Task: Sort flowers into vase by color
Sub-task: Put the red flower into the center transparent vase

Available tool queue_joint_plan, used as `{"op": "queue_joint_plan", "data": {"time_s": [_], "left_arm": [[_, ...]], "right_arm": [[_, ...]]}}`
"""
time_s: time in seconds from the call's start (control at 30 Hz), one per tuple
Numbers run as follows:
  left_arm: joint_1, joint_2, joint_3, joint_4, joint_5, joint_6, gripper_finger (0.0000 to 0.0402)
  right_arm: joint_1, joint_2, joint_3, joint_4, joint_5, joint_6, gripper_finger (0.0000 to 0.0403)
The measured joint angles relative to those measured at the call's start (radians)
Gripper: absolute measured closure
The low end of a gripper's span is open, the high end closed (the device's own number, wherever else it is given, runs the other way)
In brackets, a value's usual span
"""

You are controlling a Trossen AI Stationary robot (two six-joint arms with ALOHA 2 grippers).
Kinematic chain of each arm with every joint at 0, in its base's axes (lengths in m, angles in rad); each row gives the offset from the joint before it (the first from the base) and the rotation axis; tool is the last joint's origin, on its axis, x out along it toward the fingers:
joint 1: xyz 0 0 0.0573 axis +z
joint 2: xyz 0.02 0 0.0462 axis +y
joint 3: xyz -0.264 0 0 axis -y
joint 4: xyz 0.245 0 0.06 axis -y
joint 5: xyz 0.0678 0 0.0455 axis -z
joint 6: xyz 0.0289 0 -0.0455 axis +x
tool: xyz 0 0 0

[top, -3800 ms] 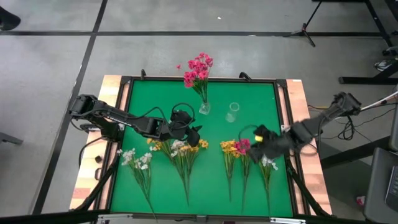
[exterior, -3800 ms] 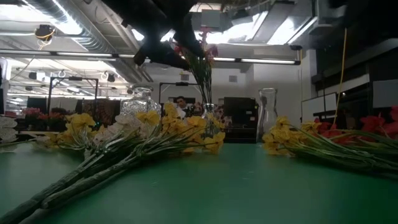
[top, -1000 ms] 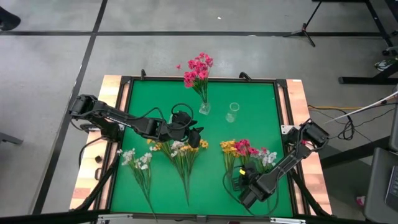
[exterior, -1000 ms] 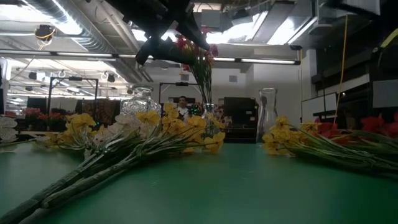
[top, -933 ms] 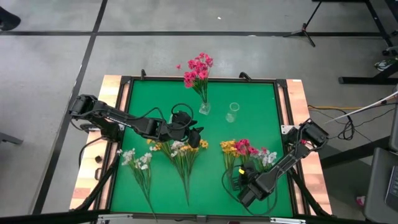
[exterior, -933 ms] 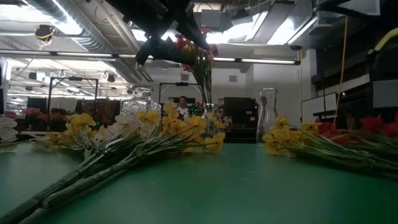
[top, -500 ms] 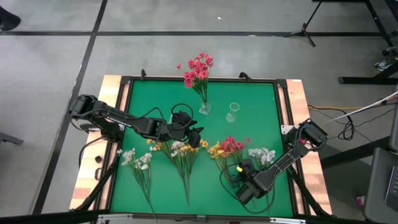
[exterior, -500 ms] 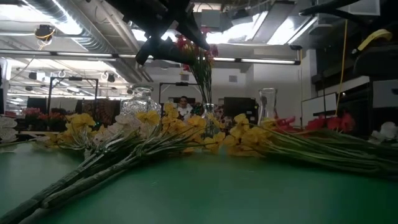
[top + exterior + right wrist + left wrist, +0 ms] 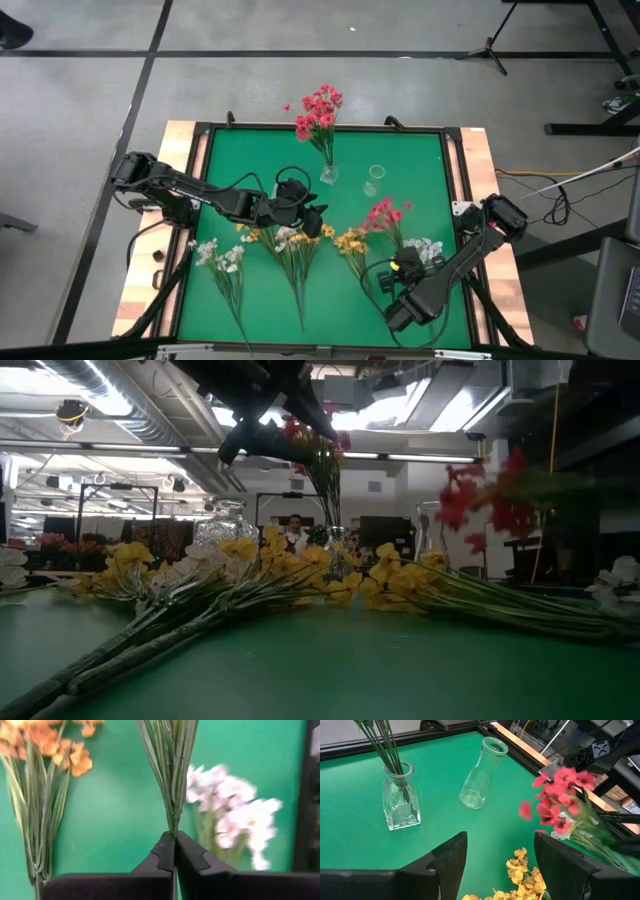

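Observation:
A magenta-pink sprig [image 9: 385, 215] is raised off the green table, with my right gripper [image 9: 402, 268] shut on its stem near the table's near right part. In the low view it shows blurred in the air [image 9: 490, 490]. A yellow-orange sprig [image 9: 350, 242] and a white sprig [image 9: 425, 248] lie flat on either side of it. A small glass vase [image 9: 328, 173] at the far middle holds pink flowers. An empty glass vase [image 9: 373, 180] stands beside it. My left gripper [image 9: 312, 220] hangs open above a yellow and white bunch [image 9: 290, 245]. My right gripper pinches the pink sprig's green stem and leaves [image 9: 174, 827] between its two fingers [image 9: 164, 854], some way below the blossoms. The fingers slant down from above. The blossom end [image 9: 560, 795] points up and toward the far side, clear of the table.
Another white sprig [image 9: 222, 258] lies at the near left. A dark frame [image 9: 200, 200] and wooden boards [image 9: 485, 170] border the table. The two vases stand close together at the far middle. A person shows far behind the table [image 9: 293, 525].
My right gripper has shut on the pink sprig's stem, then risen and tipped. The sprig's blossom end has lifted clear and swung up toward the far side. The yellow-orange sprig beside it has slid a little toward the table's left.

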Motion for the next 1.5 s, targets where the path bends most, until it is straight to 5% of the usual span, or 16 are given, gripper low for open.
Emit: {"op": "queue_joint_plan", "data": {"time_s": [0.27, 0.53, 0.77, 0.97, 1.3, 1.5], "left_arm": [[-0.013, 0.000, 0.000, 0.107, 0.003, 0.104, 0.0177], [-0.046, 0.000, 0.000, 0.341, 0.113, 0.305, 0.0177], [-0.046, 0.000, 0.000, 0.487, 0.129, 0.274, 0.0177], [-0.043, 0.000, 0.000, 0.577, 0.146, 0.169, 0.0177], [0.031, 0.000, 0.000, 0.725, 0.528, 0.378, 0.0177], [0.079, 0.000, 0.000, 0.728, 0.696, 0.390, 0.0177]], "right_arm": [[0.037, -0.075, 0.110, -0.065, 0.420, -0.011, 0.0400], [0.006, -0.178, 0.107, -0.068, 0.721, -0.146, 0.0401], [-0.038, -0.240, 0.107, -0.054, 0.953, -0.305, 0.0399], [-0.072, -0.280, 0.107, -0.056, 1.035, -0.412, 0.0398], [-0.069, -0.380, 0.107, -0.024, 1.094, -0.519, 0.0400], [-0.069, -0.414, 0.107, 0.145, 1.098, -0.739, 0.0401]]}}
